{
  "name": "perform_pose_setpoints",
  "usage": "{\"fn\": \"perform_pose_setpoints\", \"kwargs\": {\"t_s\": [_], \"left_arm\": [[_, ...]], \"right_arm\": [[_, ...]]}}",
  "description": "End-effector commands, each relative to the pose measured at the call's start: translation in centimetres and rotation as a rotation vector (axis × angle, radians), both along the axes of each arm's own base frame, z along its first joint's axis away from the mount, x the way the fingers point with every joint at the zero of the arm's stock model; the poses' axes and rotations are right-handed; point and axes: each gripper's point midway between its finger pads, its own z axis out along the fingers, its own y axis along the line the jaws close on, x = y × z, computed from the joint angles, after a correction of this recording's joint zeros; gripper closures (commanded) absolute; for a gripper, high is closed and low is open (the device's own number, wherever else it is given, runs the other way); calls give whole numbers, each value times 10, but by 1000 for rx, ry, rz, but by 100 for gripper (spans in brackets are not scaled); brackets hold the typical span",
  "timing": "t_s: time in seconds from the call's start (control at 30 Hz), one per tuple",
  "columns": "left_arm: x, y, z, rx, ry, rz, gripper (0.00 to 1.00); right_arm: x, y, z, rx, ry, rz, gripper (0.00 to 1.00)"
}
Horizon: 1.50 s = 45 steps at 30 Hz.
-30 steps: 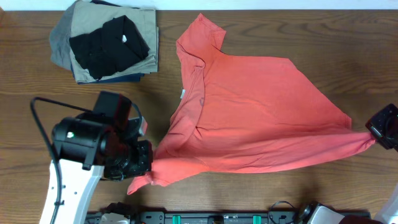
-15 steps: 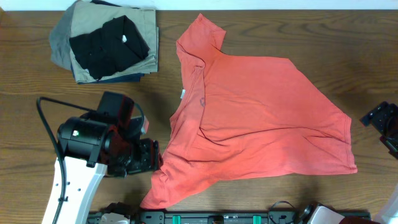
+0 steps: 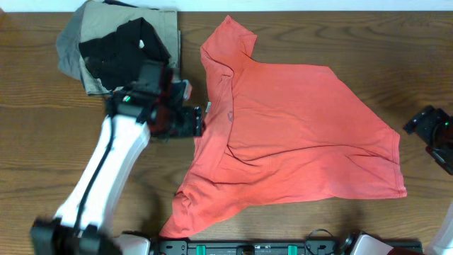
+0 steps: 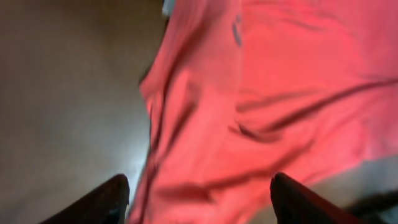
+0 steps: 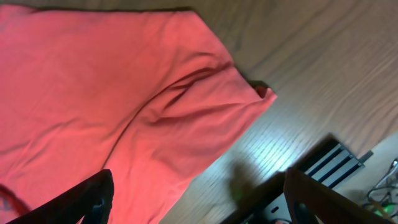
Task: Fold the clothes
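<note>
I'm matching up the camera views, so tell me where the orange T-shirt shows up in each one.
Overhead: the orange T-shirt lies spread across the centre, right of the folded stack.
Left wrist: it fills the centre and right.
Right wrist: it covers the left and top, one corner pointing right.
Shared landmark: the dark wood table around it.

One coral T-shirt (image 3: 297, 134), one stack of folded garments (image 3: 99, 44), two grippers (image 3: 199, 122) (image 3: 416, 125)

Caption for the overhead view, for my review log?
Coral-red T-shirt lies rumpled and unfolded on the wooden table; left hand open by its collar, right hand open, clear of the cloth.
</note>
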Motion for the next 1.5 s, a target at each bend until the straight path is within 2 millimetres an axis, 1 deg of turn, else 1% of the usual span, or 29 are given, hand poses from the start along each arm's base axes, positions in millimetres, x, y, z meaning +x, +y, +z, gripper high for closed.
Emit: {"fn": "perform_pose_setpoints", "kwargs": {"t_s": [0.0,0.03,0.1,0.23,0.33,0.47,0.67,0.7,0.83,0.9,0.93,0.97,1.07,1.2,1.3,1.4,1.47], "left_arm": [[15,-6,-32,12,33,-42,27],[23,-8,-44,13,36,-45,26],[33,-11,-63,16,39,-67,27],[43,-13,-98,24,78,-67,27],[45,-15,-116,24,98,-82,28],[43,-15,-129,32,119,-102,31],[40,-14,-139,42,137,-128,32],[39,-14,-140,42,141,-129,37],[39,-11,-145,60,148,-125,68],[40,-6,-146,88,145,-114,71],[41,-2,-147,101,144,-104,80],[42,1,-147,110,146,-88,85],[47,13,-147,125,153,-15,94],[55,32,-141,117,152,67,94],[57,46,-136,115,155,105,94],[57,56,-131,113,159,133,94],[57,59,-128,111,155,141,94]], "right_arm": [[4,12,4,-4,-17,57,15],[6,15,4,-6,-17,75,15],[7,17,4,-8,-15,99,15],[9,21,4,-9,-16,117,14],[9,21,4,-9,-17,117,14],[9,21,4,-9,-16,117,14],[9,21,4,-9,-16,117,14],[9,21,4,-9,-16,117,14],[9,21,4,-9,-16,117,14],[9,21,4,-9,-16,118,14],[9,21,4,-10,-15,124,14],[9,21,4,-11,-14,125,14],[8,21,3,-11,-11,131,14],[8,21,3,-11,-11,131,14],[9,21,4,-11,-12,131,14],[9,21,4,-12,-15,131,14],[10,20,4,-14,-18,131,15]]}}
